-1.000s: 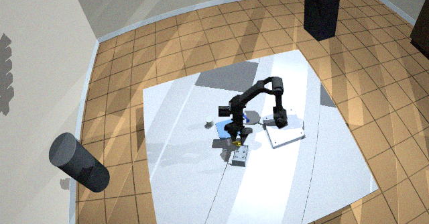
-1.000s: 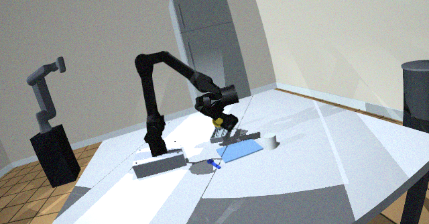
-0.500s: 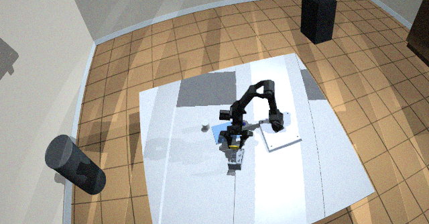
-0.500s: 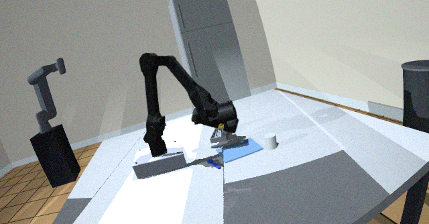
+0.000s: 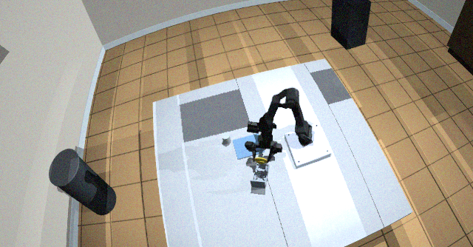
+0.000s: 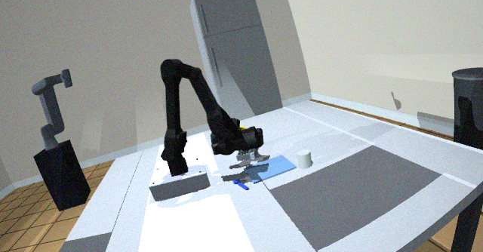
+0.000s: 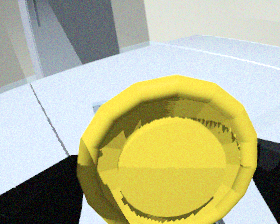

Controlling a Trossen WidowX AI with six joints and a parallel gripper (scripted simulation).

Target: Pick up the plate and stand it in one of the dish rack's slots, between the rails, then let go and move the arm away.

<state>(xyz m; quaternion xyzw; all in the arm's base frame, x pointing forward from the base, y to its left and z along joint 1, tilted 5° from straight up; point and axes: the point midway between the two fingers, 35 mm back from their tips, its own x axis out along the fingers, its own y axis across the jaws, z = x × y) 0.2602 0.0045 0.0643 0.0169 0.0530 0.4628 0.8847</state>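
Observation:
The yellow plate [image 5: 261, 160] [image 7: 171, 165] is held between the fingers, its round face toward the wrist camera and steeply tilted. In the exterior view only a sliver of the plate [image 6: 243, 127] shows above the dark gripper body. My gripper [image 5: 261, 159] [image 7: 167, 159] is shut on the plate, one finger at each side of it. The small grey dish rack [image 5: 258, 186] [image 6: 247, 155] stands on the table beside the gripper; the plate appears at its end nearer the blue mat in the top view. The plate's height over the rack and its lower edge are hard to tell.
A blue mat [image 5: 242, 147] [image 6: 281, 165] lies near the rack, with a white cup [image 5: 226, 141] [image 6: 304, 158] beside it. A small blue utensil [image 6: 241, 184] lies in front of the mat. The arm's white base box [image 5: 312, 158] [image 6: 181, 187] stands to one side.

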